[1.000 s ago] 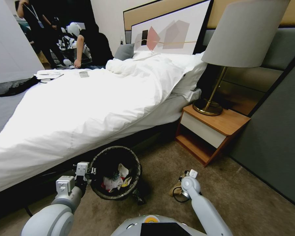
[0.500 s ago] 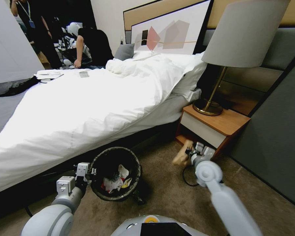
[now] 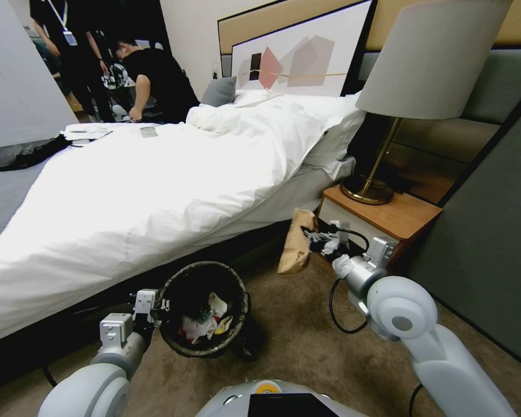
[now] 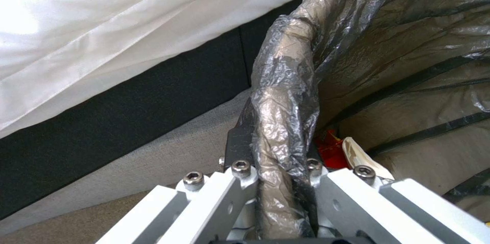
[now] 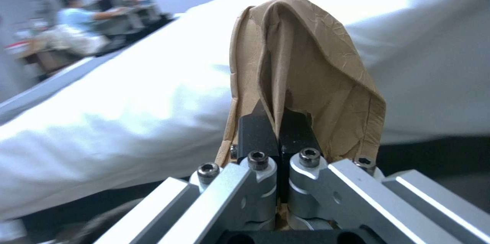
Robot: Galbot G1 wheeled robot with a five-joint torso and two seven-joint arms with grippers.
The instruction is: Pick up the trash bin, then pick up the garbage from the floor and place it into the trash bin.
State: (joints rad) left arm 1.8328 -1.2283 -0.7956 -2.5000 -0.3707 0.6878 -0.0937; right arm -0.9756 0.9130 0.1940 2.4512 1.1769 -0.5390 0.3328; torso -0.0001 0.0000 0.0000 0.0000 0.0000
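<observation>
The trash bin (image 3: 179, 343), a small round bucket with a dark bag over its rim, hangs low beside the bed, with my left gripper (image 3: 156, 304) shut on its rim (image 4: 283, 95). Inside lie white wads and red and yellow wrappers (image 3: 205, 321). A tan paper scrap (image 3: 297, 242) of garbage hangs in the air to the right of and above the bin, in front of the nightstand. My right gripper (image 3: 314, 236) is shut on it; the right wrist view shows the black fingers (image 5: 258, 129) pinching the tan paper scrap (image 5: 311, 72).
The white bed (image 3: 156, 185) runs along the left. A wooden nightstand (image 3: 388, 226) with a brass lamp (image 3: 376, 185) stands at the right by a grey wall panel (image 3: 486, 249). Brown carpet (image 3: 295, 347) lies open between them. A black cable (image 3: 336, 313) loops off my right arm.
My right arm has lifted the tan paper scrap off the carpet, up and away from me toward the nightstand. The left gripper and bin have stayed put.
</observation>
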